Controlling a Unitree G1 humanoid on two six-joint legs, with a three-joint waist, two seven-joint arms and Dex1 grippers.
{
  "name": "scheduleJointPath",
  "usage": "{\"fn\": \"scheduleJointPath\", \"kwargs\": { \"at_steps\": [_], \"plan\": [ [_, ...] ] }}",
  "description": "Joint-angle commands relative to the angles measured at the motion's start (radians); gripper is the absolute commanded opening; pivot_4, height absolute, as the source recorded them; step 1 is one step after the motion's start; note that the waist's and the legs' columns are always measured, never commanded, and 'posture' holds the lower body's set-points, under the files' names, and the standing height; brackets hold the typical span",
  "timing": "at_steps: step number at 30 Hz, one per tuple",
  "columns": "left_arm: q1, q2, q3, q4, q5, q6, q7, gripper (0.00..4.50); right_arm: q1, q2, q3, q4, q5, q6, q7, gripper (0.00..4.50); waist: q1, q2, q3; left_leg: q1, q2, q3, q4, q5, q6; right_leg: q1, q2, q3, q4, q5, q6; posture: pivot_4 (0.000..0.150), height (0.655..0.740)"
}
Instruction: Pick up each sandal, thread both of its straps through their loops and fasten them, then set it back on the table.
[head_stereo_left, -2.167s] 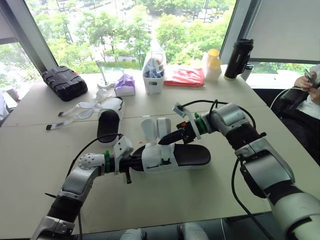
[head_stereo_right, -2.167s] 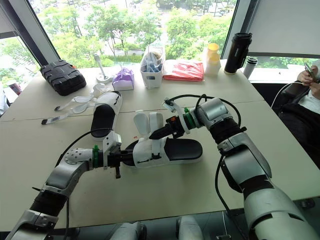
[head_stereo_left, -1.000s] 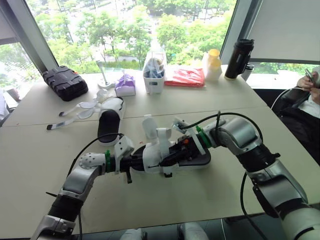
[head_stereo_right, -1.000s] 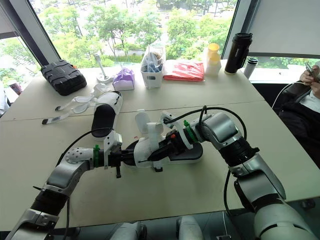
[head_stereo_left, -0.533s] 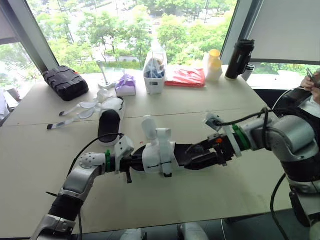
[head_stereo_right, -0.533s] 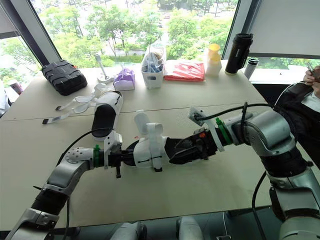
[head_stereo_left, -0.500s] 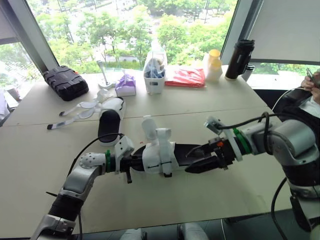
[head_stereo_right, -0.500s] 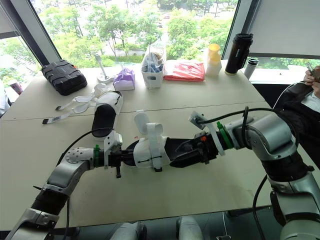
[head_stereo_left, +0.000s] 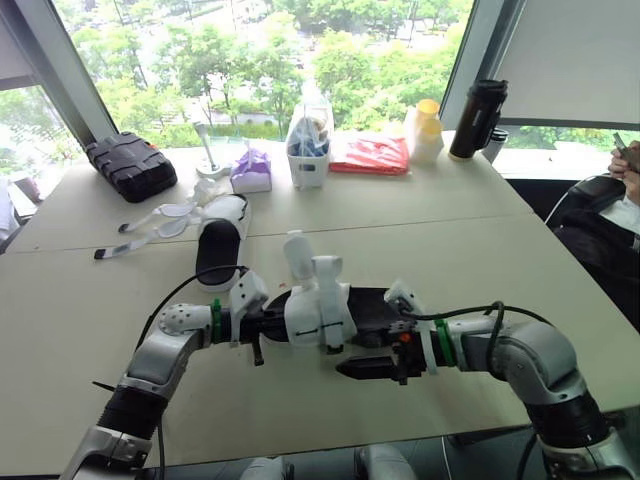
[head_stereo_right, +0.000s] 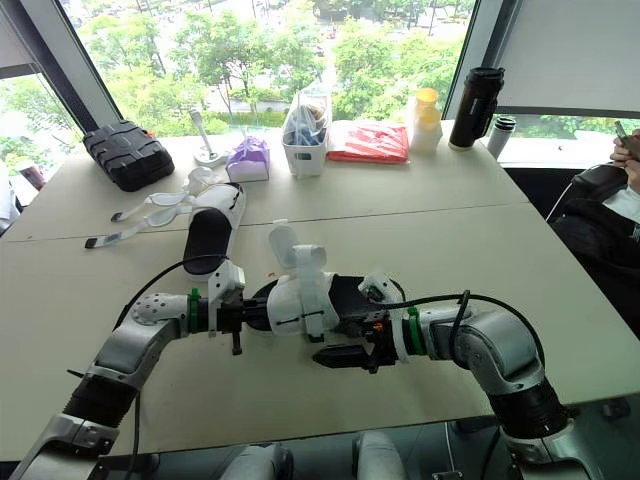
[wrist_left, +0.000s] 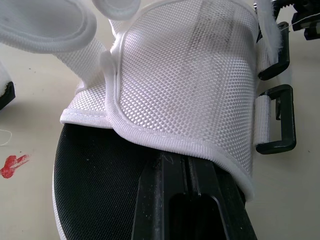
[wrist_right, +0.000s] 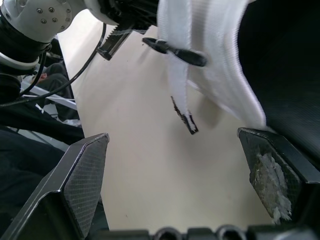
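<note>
The sandal (head_stereo_left: 320, 312) in work sits at the centre of the left eye view, toe toward the left gripper (head_stereo_left: 262, 322), and the second sandal (head_stereo_left: 218, 248) lies flat on the surface (head_stereo_left: 450, 250), up and to the left of centre, with its straps spread loose. The held sandal looks light and mixed in stiffness: a firm black sole (wrist_left: 95, 185) that would take a pinch well, under a soft white mesh upper (wrist_left: 190, 80) that would likely fold or slide if grabbed alone. One of its two straps (head_stereo_left: 297, 250) stands up unfastened, the other lies across the upper with its end hanging at the near side, and both look floppy, so each is probably best pinched near its free tip and fed through the rigid black loops (wrist_left: 277, 122) on the side. In the left wrist view, that gripper's fingers (wrist_left: 167, 200) are drawn together with only a thin seam between them and run in under the mesh over the sole, holding the toe end; what exactly they pinch is hidden. The right gripper (head_stereo_left: 352, 368) lies low just below the sandal's middle, and its fingers (wrist_right: 82, 172) are spread wide and empty, touching nothing, with white webbing hanging ahead of them.
</note>
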Motion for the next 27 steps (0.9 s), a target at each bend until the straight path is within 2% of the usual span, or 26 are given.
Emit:
{"fn": "scheduleJointPath", "kwargs": {
  "at_steps": [1,9,13,18,24,27],
  "plan": [
    [0.012,0.001,-0.028,0.004,0.019,0.018,-0.001,0.0,-0.012,0.034,-0.016,-0.041,0.024,-0.017,-0.035,4.45,-0.001,0.0,0.0,0.0,0.0,0.0,0.0,0.0,0.0,0.0,0.0,0.0,0.0,0.0,0.0,0.15,0.74],
    [0.018,0.001,-0.026,-0.008,0.014,0.027,0.003,0.0,-0.052,0.11,-0.016,-0.05,0.062,0.022,-0.105,4.45,-0.001,0.0,0.0,0.0,0.001,0.0,0.0,0.0,0.0,0.0,0.001,0.0,0.0,0.0,0.0,0.15,0.74],
    [0.02,0.0,-0.026,-0.012,0.013,0.029,0.005,0.0,-0.069,0.106,0.003,-0.047,0.081,0.047,-0.113,2.66,-0.001,0.0,0.0,0.0,0.001,0.0,0.0,0.0,0.0,0.0,0.001,0.0,0.0,0.0,0.0,0.15,0.74],
    [0.025,0.0,-0.029,-0.019,0.014,0.03,0.007,0.0,-0.069,0.074,0.031,-0.049,0.087,0.069,-0.096,0.05,-0.001,0.0,0.0,0.0,0.001,0.0,-0.001,0.0,0.0,0.0,0.001,0.0,-0.001,0.0,0.0,0.15,0.74],
    [0.029,0.0,-0.032,-0.024,0.017,0.028,0.009,0.0,-0.076,-0.015,0.07,-0.064,0.139,0.141,-0.034,0.05,-0.001,0.0,0.0,0.0,0.001,0.0,-0.001,0.0,0.0,0.0,0.001,0.0,-0.001,0.0,0.0,0.15,0.74],
    [0.024,0.005,-0.033,-0.026,0.021,0.032,0.007,0.0,-0.062,-0.119,0.133,-0.117,0.174,0.151,0.073,0.05,0.0,0.0,0.0,0.0,0.001,0.0,-0.001,0.0,0.0,0.0,0.001,0.0,-0.001,0.0,0.0,0.15,0.74]
  ]
}}
